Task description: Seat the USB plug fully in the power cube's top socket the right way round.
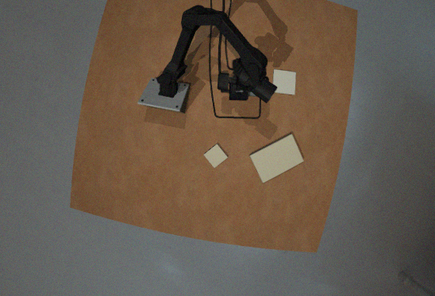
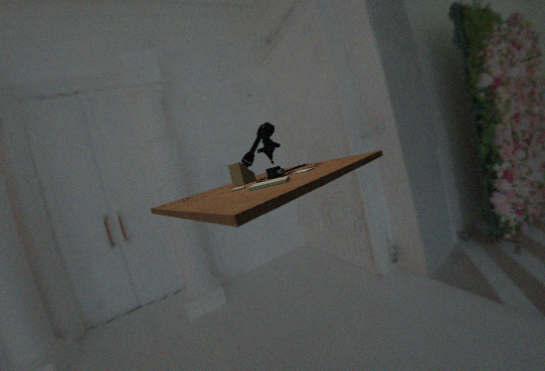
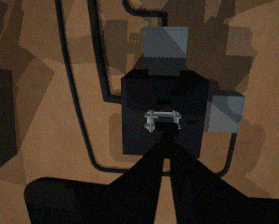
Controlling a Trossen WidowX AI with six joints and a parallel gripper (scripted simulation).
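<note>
The black power cube (image 3: 138,137) (image 1: 238,95) (image 2: 274,173) sits on the table with a grey plug in each of two sides. The metal-rimmed socket (image 3: 163,114) shows on its top in the wrist view. My gripper (image 3: 166,149) (image 2: 272,162) is shut on the USB plug (image 3: 168,131), a small dark shape at the fingertips that partly covers the socket. In the exterior view the tips are slightly above the cube. Which way round the plug faces cannot be told. The arm hides the fingertips in the top view.
Black cables (image 1: 214,104) (image 3: 73,90) run from the back and loop around the cube. A pale square pad (image 1: 284,82) lies right of it. A large pale block (image 1: 277,158) and a small pale square (image 1: 215,155) lie in front. The arm's grey base (image 1: 159,103) stands left.
</note>
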